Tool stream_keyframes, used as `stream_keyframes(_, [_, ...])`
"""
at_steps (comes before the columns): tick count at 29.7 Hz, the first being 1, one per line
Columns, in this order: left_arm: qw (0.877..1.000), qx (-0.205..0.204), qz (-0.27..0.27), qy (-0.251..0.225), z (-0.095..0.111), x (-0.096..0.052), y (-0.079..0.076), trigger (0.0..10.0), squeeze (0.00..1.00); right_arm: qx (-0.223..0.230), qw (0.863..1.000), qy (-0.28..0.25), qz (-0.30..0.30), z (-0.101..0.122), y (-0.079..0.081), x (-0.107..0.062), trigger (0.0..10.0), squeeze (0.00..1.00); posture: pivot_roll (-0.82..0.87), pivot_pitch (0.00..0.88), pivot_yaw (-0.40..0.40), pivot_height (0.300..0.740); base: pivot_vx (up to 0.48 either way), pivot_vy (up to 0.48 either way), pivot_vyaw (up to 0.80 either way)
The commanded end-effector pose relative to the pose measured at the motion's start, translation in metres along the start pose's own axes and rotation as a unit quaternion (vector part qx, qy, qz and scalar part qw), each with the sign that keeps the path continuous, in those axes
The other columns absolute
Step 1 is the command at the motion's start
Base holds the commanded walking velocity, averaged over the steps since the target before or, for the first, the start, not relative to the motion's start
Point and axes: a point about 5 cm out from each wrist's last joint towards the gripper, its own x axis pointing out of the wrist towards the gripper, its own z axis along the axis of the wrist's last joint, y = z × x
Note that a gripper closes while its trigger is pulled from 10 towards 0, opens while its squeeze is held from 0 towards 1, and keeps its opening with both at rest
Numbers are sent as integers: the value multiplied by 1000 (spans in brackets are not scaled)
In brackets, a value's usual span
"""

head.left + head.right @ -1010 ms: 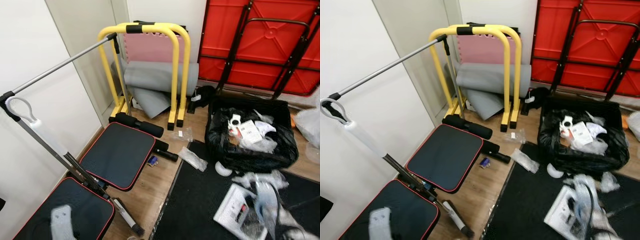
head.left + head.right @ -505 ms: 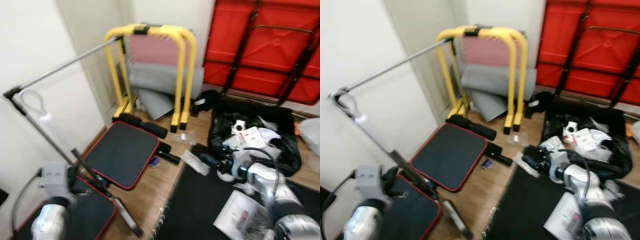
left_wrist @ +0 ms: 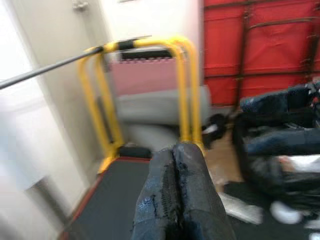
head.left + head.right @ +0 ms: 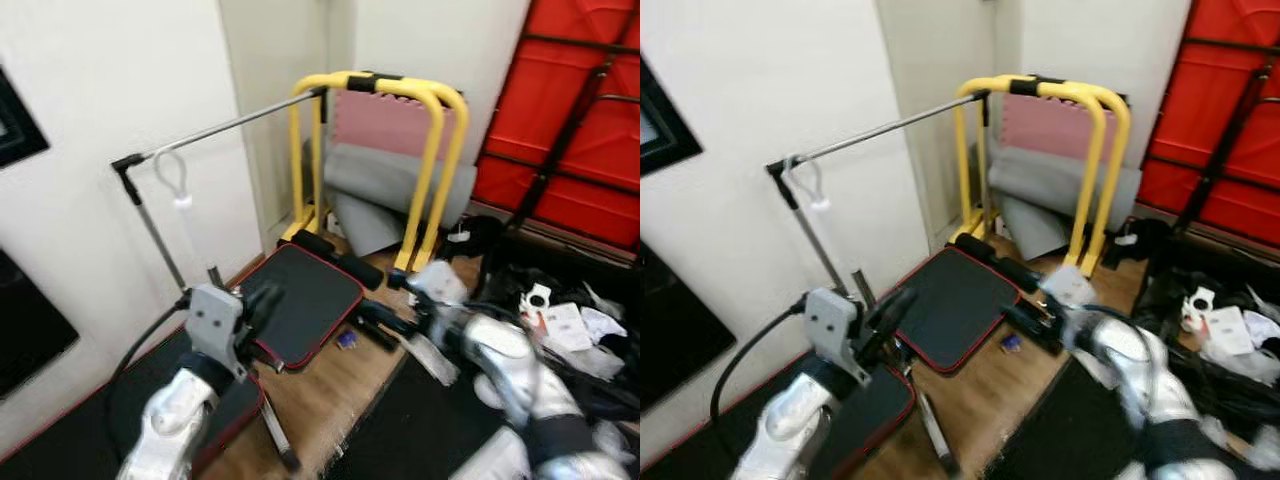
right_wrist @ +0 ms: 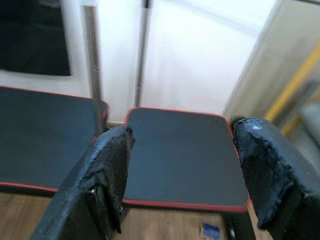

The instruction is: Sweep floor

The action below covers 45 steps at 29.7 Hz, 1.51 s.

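My left gripper [image 4: 264, 298] is raised over the near edge of the black, red-trimmed bench pad [image 4: 310, 290]; in the left wrist view its fingers [image 3: 187, 190] are pressed together on nothing. My right gripper [image 4: 380, 317] reaches over the wooden floor [image 4: 330, 400] beside the pad. Its fingers [image 5: 102, 175] stand wide apart in the right wrist view, with the pad [image 5: 182, 160] beyond them. A clear plastic wrapper [image 4: 432, 357] and a small blue scrap [image 4: 347, 340] lie on the floor under the right arm.
Yellow dip bars [image 4: 430, 150] with grey rolled mats [image 4: 385, 185] stand at the back. A long metal bar [image 4: 230, 125] crosses at the left wall. A red folded table [image 4: 580, 110] leans at the right, above a black bag [image 4: 600, 350] of litter. A black mat [image 4: 420, 440] lies at the front.
The camera has swung left and the picture is blurred. Both arms have risen into view, the left over the bench pad, the right reaching across the floor toward it.
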Motion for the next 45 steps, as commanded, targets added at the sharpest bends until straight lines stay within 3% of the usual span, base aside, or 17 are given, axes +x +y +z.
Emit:
stream_keyframes(1, [999, 12, 13, 35, -2, -5, 1, 10000, 0, -13, 1000, 19, -10, 1, -2, -4, 10000, 0, -96, 0, 2, 740, 0, 0, 788])
stream_keyframes(15, [998, 18, 23, 63, -2, -6, 3, 10000, 0, -29, 997, 61, -39, 0, 1, -1, 10000, 0, -86, 0, -3, 740, 0, 0, 788])
stream_keyframes(17, [997, 16, 26, 65, -2, -6, 3, 10000, 0, -28, 994, 81, -72, -3, -5, -1, 10000, 0, -86, 0, -3, 740, 0, 0, 788])
stream_keyframes(24, [997, 0, 32, 71, 2, -6, 3, 10000, 0, -23, 988, 105, -107, -1, -13, -4, 10000, 0, -85, 0, -8, 740, 0, 0, 788])
stream_keyframes(32, [996, -19, 42, 73, 4, -6, 6, 10000, 0, -30, 986, 127, -106, -3, -9, -2, 10000, 0, -80, 6, -16, 740, 0, 0, 130])
stream_keyframes(41, [997, -25, 25, 68, 14, -5, 0, 10000, 0, 82, 975, 104, -176, -6, -24, 11, 10000, 0, -64, 64, -29, 740, 0, 0, 0])
stream_keyframes(42, [997, -25, 21, 67, 17, -6, -2, 10000, 0, 95, 974, 83, -186, -3, -27, 12, 10000, 976, -56, 84, -30, 740, 0, 0, 0])
stream_keyframes(45, [997, -24, 18, 66, 18, -6, -3, 10000, 0, 100, 973, 70, -197, 0, -30, 14, 10000, 1000, -56, 84, -30, 740, 0, 0, 0])
